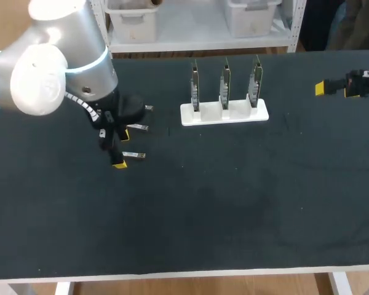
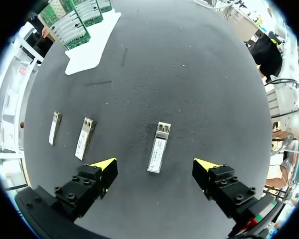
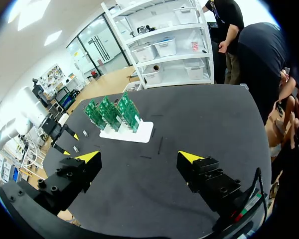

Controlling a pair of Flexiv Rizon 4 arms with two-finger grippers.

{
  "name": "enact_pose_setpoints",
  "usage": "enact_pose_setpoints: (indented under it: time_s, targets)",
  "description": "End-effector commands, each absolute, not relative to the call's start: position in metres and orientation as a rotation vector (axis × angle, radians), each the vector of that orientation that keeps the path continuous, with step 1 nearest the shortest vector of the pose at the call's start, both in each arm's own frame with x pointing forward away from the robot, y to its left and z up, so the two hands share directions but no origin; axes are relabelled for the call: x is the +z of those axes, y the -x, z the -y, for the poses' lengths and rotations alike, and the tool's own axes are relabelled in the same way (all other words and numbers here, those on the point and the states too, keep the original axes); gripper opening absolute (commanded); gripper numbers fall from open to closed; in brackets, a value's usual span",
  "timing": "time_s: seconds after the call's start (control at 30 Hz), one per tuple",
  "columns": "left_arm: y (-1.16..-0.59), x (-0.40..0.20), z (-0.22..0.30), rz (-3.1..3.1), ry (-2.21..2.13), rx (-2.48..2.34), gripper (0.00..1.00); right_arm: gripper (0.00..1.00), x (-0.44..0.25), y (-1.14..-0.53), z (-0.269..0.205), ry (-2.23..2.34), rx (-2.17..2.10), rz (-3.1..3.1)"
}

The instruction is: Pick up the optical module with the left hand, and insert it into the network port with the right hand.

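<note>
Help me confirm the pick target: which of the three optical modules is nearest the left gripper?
The optical module lying alone between the open fingers of the left gripper; the other two lie side by side beyond one finger.

1. A black matte worktop [image 1: 234, 209] fills most of the scene, with a pale strip along its near edge.
2. A flat white stand [image 1: 259, 114] rests on the worktop toward its far side, near the middle.
3. A spare silver module [image 2: 84, 138] lies flat on the worktop.
4. A second spare module [image 2: 55, 128] lies just beside it, roughly parallel and not touching.
5. A short dark streak [image 2: 98, 82] marks the worktop between these modules and the stand.
</note>
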State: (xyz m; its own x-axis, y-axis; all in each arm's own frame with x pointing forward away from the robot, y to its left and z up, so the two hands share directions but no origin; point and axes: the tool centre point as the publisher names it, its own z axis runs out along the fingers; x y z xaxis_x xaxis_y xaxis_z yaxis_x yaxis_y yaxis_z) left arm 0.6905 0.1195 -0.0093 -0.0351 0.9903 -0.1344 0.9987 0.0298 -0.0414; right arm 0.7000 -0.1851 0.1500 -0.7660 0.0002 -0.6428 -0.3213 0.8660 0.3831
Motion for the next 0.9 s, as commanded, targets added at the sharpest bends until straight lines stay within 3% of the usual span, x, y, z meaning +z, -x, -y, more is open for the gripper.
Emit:
enact_pose_setpoints:
  time_s: [0.03, 0.9]
  targets:
    - [-0.6964, -0.0102, -0.1186, -2.213, -2.142, -0.195, 1.00, 1.00, 0.1500, -0.7000, 0.1850, 0.231, 0.636, -2.374]
    - [-0.6963, -0.0133, -0.1260, -2.220, -2.115, -0.256, 1.00, 1.00, 0.1500, -0.7000, 0.1850, 0.231, 0.636, -2.374]
